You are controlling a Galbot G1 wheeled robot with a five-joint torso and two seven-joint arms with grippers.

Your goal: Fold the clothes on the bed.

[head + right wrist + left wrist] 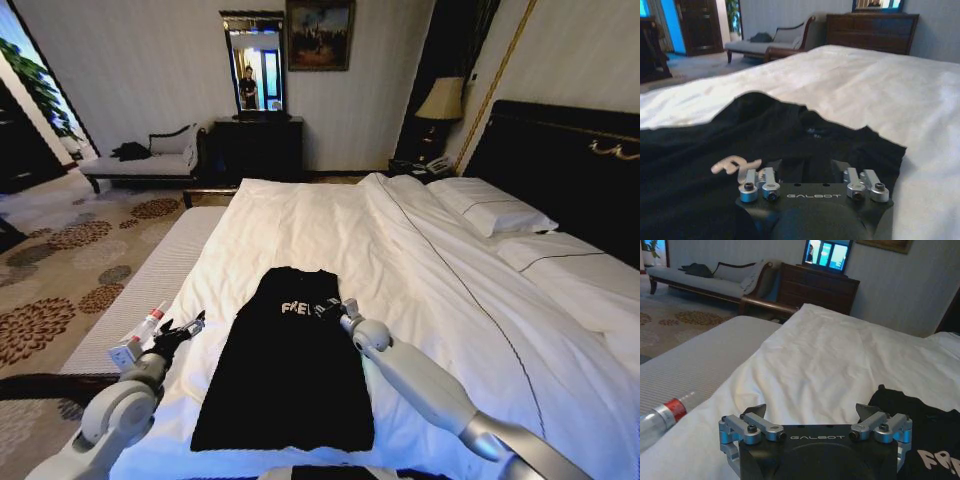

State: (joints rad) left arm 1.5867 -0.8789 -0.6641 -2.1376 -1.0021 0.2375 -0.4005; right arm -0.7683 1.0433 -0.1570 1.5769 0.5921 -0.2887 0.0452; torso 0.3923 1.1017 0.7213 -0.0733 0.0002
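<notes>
Two grippers flank the T-shirt [285,360], which lies flat on the bed [420,260] with its long axis running away from the robot: right gripper [330,309] over its chest, jaws state unclear; left gripper [190,327] just beside it, jaws wide open and empty.

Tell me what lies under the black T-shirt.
The T-shirt lies flat on the white duvet, which shows on all sides of it. Whatever lies beneath the fabric is covered. The right gripper sits over its chest lettering.
</notes>
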